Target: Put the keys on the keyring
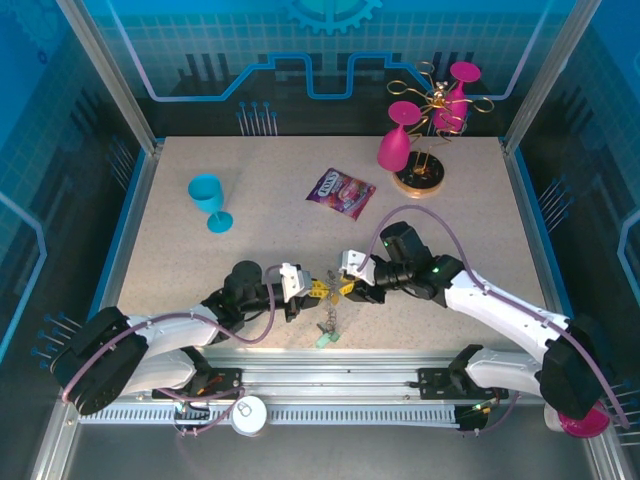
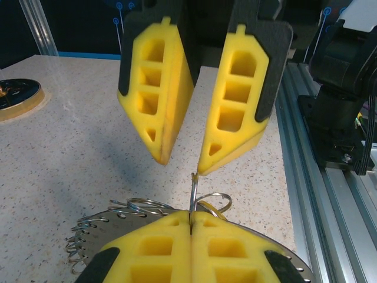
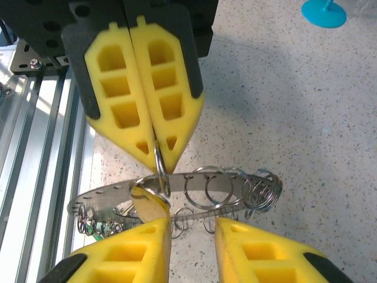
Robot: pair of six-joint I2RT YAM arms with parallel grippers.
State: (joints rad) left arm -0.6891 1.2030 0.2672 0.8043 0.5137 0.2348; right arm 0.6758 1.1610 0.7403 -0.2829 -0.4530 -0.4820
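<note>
The keyring (image 3: 106,197), a flat grey ring with wire loops (image 3: 203,188) round its rim, hangs between both grippers above the table's near edge. My left gripper (image 2: 191,227) is shut on one upright wire loop (image 2: 194,191) of the keyring (image 2: 103,227). It comes in from above in the right wrist view, shut (image 3: 158,158). My right gripper (image 3: 193,250) is open, its fingers just in front of the ring. A yellow-orange key (image 3: 146,203) hangs on a loop against its left finger (image 3: 132,256). Green keys (image 3: 94,227) dangle from the ring (image 1: 326,337). From above, the grippers (image 1: 318,290) (image 1: 346,287) face tip to tip.
A blue goblet (image 1: 208,197) stands at the left, a purple snack bag (image 1: 340,191) in the middle. At the back right are pink goblets (image 1: 396,145) and a gold wire stand on a round wooden base (image 1: 418,179). The aluminium rail (image 1: 340,385) runs along the near edge.
</note>
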